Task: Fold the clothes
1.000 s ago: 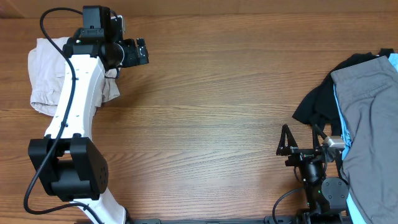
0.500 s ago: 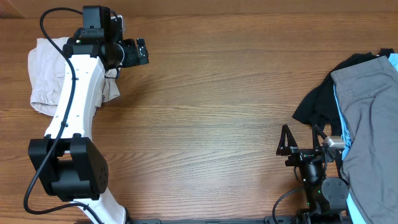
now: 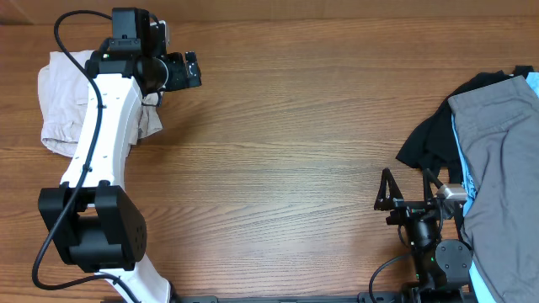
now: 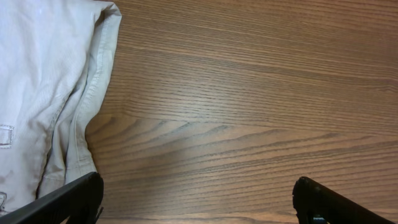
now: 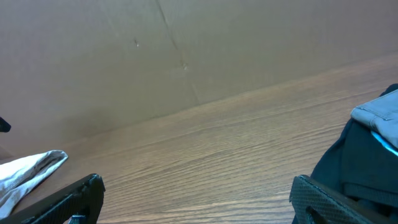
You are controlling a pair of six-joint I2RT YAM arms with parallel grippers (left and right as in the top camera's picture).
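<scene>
Shorts (image 3: 55,109) | bunched at the far left corner of the table (image 3: 295,151), long side running far to near | our left gripper (image 3: 194,71) hangs just to their right, fingers wide apart, empty | our right gripper (image 3: 387,198) wide apart too, well away | we think the left arm is nearer

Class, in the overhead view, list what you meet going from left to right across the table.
beige shorts → left end effector → right end effector → black garment → grey garment
</scene>
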